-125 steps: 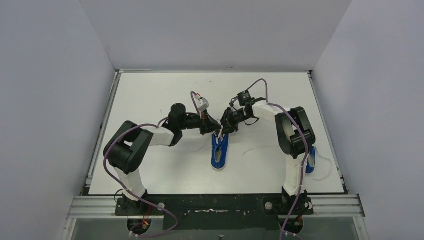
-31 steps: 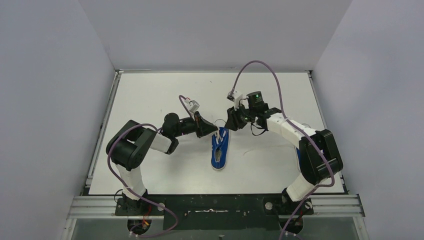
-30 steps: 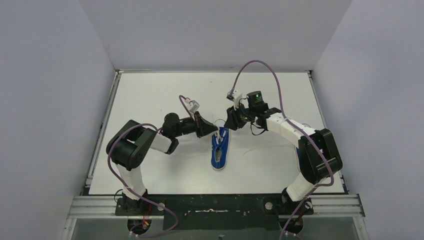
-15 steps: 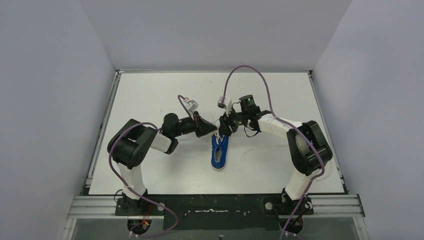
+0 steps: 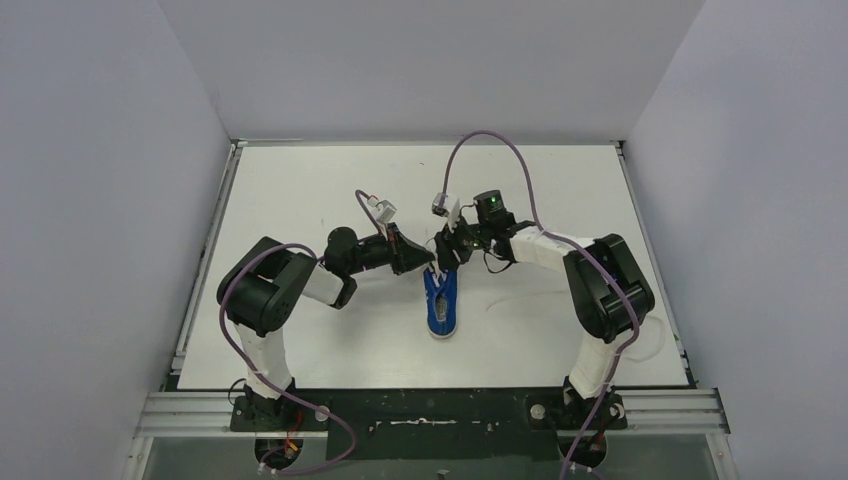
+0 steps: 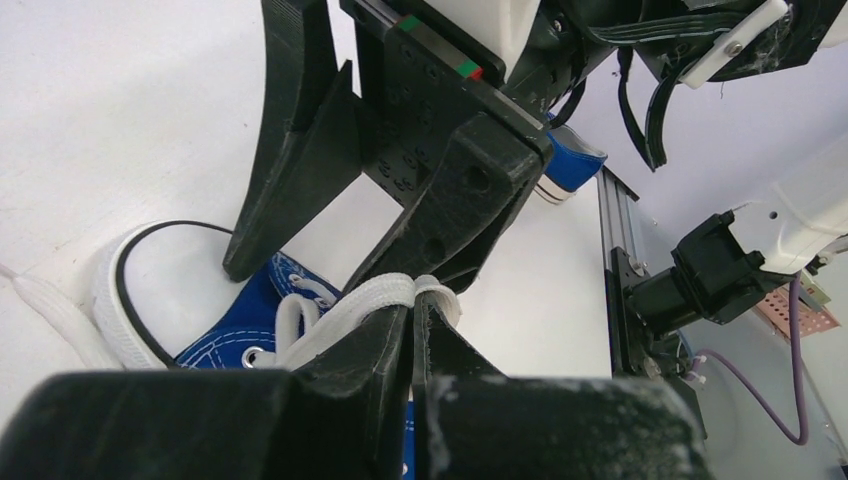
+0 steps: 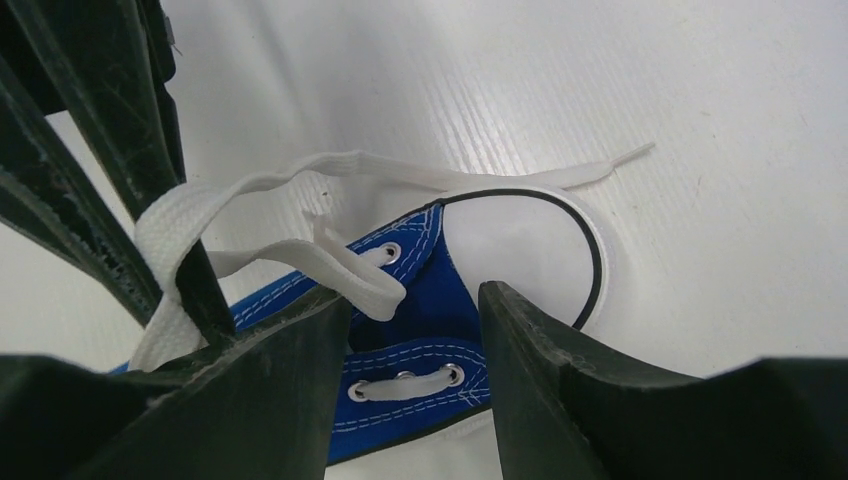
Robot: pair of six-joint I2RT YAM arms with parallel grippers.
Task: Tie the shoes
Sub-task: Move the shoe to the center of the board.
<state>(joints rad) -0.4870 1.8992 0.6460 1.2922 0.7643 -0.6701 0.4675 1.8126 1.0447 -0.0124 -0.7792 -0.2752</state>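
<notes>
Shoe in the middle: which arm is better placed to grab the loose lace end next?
Right arm, probably: its jaws stand open over the shoe near the loose lace end; the left arm has jaws shut on lace.

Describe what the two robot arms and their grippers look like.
The left arm and right arm have white links between bulky black joint housings, each trailing a looping purple cable. The left gripper and right gripper are black with flat wedge-shaped fingers. Small green and red marks sit on the right gripper's body, and a green light glows at its wrist.
</notes>
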